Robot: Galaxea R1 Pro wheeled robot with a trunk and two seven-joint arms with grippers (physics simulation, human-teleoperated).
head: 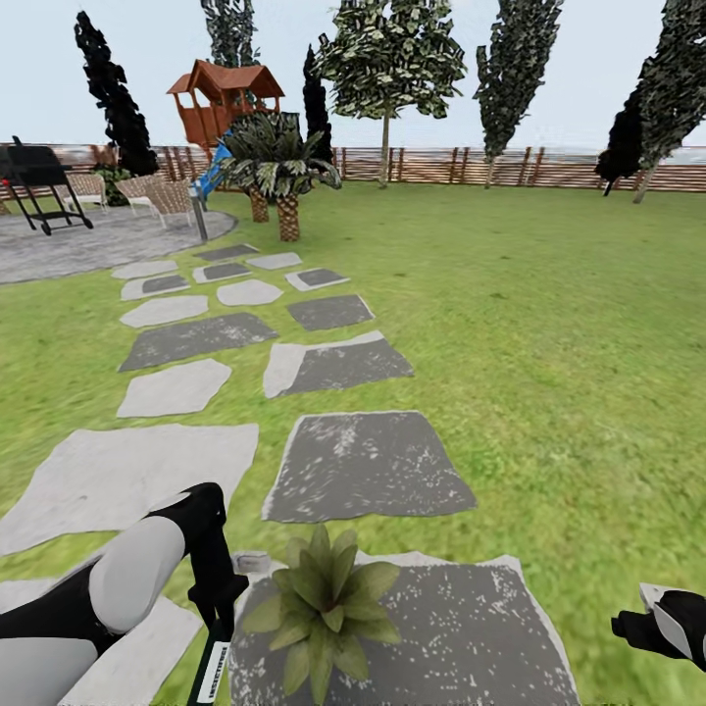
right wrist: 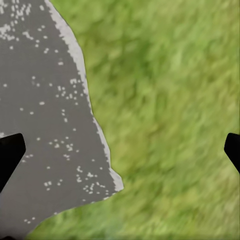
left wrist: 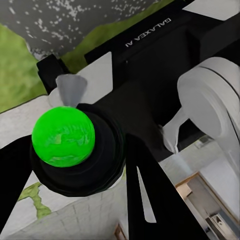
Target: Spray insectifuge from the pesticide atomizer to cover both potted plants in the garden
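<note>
- The potted plant [head: 319,600], a rosette of pointed leaves, sits on a grey stone slab [head: 461,628] at 6 o'clock in the head view.
- At the plant's 9 o'clock, close by, the left gripper [head: 218,628] points down; whether it grips anything cannot be told.
- The right gripper [right wrist: 120,150] is spread wide and empty over slab edge and lawn [right wrist: 175,100].
</note>
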